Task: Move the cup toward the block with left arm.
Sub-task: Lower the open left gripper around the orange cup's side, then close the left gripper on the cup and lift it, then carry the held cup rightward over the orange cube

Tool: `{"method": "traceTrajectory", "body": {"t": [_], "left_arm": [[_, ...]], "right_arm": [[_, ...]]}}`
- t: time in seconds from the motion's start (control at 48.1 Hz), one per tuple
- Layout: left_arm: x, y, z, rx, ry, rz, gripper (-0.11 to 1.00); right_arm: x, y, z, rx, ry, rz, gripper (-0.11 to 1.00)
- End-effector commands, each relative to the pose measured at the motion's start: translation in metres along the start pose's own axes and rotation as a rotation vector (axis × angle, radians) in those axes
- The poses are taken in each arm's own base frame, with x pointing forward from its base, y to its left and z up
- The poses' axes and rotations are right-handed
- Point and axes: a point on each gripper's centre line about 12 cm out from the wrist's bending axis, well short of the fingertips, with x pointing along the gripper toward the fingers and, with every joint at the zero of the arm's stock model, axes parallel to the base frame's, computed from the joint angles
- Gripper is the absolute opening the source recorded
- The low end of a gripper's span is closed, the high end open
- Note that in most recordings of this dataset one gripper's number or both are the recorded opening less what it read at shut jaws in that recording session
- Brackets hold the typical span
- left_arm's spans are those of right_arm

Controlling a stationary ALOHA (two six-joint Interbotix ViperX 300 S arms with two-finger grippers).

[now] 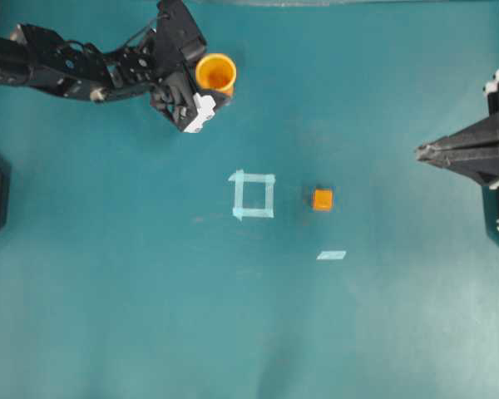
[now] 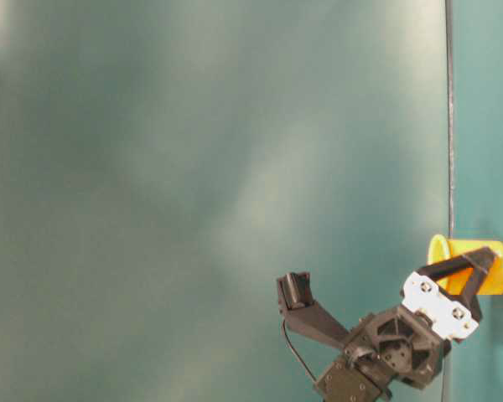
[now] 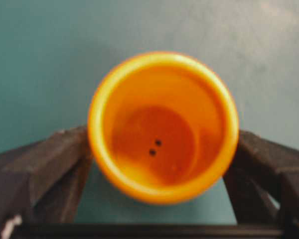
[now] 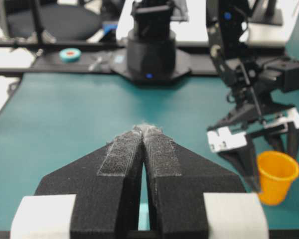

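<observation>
Cup first: the small yellow-orange plastic cup [image 3: 163,127] fills my left wrist view, upright, mouth toward the lens, two dark specks on its floor. My left end effector [image 1: 201,76] is spread wide with one black finger [image 3: 45,172] on each side of the cup; I cannot tell whether either touches its wall. In the overhead view the cup [image 1: 215,73] stands on the teal bench [image 1: 150,316] in the upper left. Well apart from it, near the centre, I see a pale tape square outline [image 1: 253,194], the tiny orange block [image 1: 322,199] just to its right, and a pale tape strip [image 1: 332,255] below. At the right edge my right end effector [image 1: 422,152] is pressed together to a point.
</observation>
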Motion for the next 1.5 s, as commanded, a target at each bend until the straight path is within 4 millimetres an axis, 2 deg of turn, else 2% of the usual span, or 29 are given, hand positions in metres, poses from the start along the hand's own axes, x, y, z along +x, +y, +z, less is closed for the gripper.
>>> {"method": "traceTrajectory", "body": {"t": [0.0,0.104,0.166,0.249,0.665,0.956,1.288,1.475], "left_arm": [[-0.001,-0.002,0.016,0.003,-0.046,-0.005,0.87],[-0.002,-0.005,0.015,0.011,-0.044,-0.011,0.82],[-0.002,-0.008,0.014,0.011,-0.041,-0.016,0.74],[-0.003,-0.014,0.014,0.019,-0.043,-0.028,0.69],[-0.020,-0.086,0.049,0.120,-0.061,-0.165,0.69],[-0.023,-0.138,0.086,0.149,-0.146,-0.257,0.63],[-0.015,-0.175,0.113,0.187,-0.183,-0.308,0.63],[-0.007,-0.190,0.119,0.206,-0.203,-0.328,0.63]], "right_arm": [[0.002,0.000,0.012,0.000,-0.031,0.000,0.00],[0.002,0.000,0.012,0.000,-0.029,0.000,0.00],[0.002,0.000,0.012,0.000,-0.031,0.000,0.00],[0.002,0.000,0.013,0.000,-0.032,0.001,0.00],[0.002,0.000,0.014,0.000,-0.034,0.002,0.00],[0.003,0.000,0.012,0.000,-0.011,0.000,0.00],[0.003,0.000,0.012,-0.002,-0.006,0.000,0.00],[0.003,0.000,0.013,-0.002,-0.006,0.000,0.00]]}}
